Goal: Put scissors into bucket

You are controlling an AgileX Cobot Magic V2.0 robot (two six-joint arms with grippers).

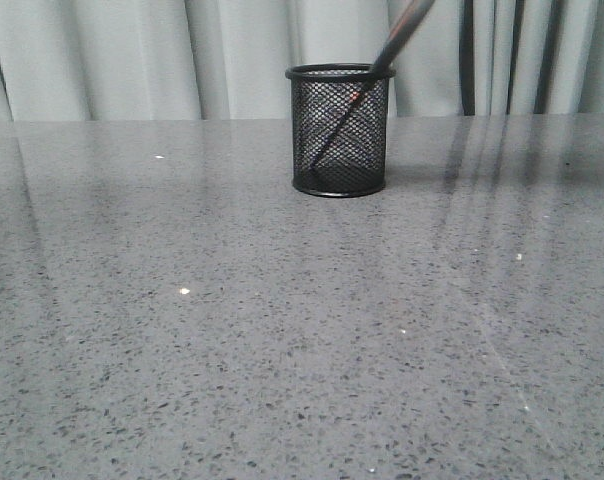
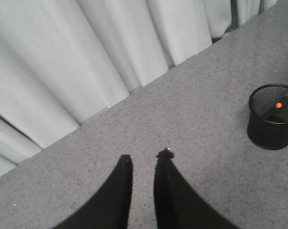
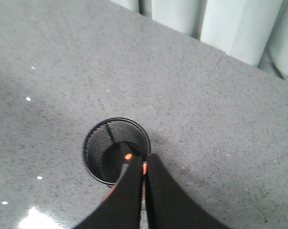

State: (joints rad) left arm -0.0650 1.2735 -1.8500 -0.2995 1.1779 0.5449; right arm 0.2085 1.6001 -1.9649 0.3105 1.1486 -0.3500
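Note:
The bucket point(image 1: 339, 130), a black wire-mesh cup, stands upright on the grey table at the back centre. The scissors point(image 1: 397, 35) lean in it, blades down inside the mesh, the upper part slanting up to the right and out of the top of the front view. In the right wrist view my right gripper point(image 3: 144, 160) has let go of the scissors' orange-lined handle point(image 3: 128, 156) and is closing empty, well above the bucket's rim point(image 3: 94, 138). My left gripper point(image 2: 145, 156) is open and empty over bare table, well away from the bucket point(image 2: 270, 129). Neither gripper shows in the front view.
The speckled grey table point(image 1: 232, 330) stretches from the bucket toward the camera. Pale curtains point(image 1: 132, 50) hang right behind the table's far edge, close behind the bucket.

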